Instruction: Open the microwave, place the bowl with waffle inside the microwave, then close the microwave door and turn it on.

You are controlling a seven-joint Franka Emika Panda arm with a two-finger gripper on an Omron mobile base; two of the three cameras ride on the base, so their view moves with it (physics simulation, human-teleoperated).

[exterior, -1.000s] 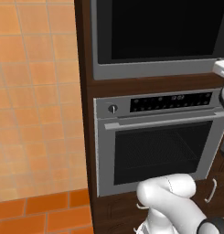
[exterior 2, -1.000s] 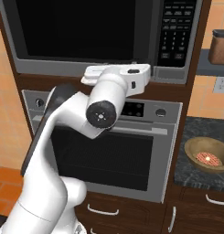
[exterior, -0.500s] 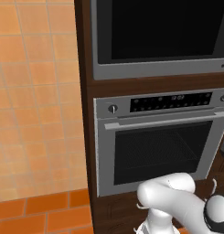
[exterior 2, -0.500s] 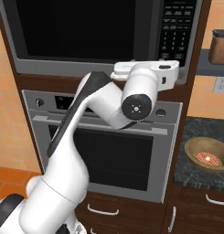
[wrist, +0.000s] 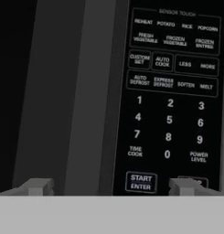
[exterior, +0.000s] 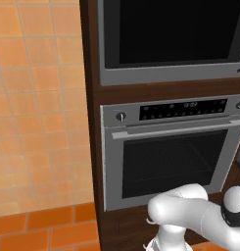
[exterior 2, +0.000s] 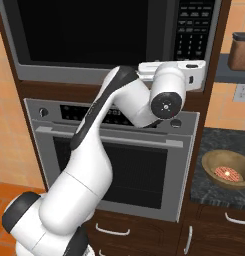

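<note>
The microwave (exterior 2: 94, 74) sits high in the brown cabinet, and its door (exterior 2: 89, 30) of black glass is shut; the door (exterior: 170, 34) also fills the top of the left base view. My white hand (exterior 2: 186, 75) is raised to the microwave's lower right corner, under the keypad (exterior 2: 194, 30). In the hand view my gripper (wrist: 111, 186) is open and empty, facing the keypad (wrist: 170, 105) close up, with the START button (wrist: 141, 181) between the fingertips (wrist: 38, 186). The tan bowl (exterior 2: 228, 170) with the reddish waffle inside rests on the dark counter (exterior 2: 206, 187) at the right.
A grey oven (exterior 2: 119, 165) with a bar handle and mesh window stands directly under the microwave. Wooden drawers (exterior 2: 111, 230) lie below it. A brown canister (exterior 2: 240, 50) sits on a shelf above the bowl. An orange tiled wall (exterior: 38, 98) is to the left.
My arm has swung the hand to the right along the microwave's lower edge, from under the door towards the keypad side. The gripper stays open; the bowl has not moved.
</note>
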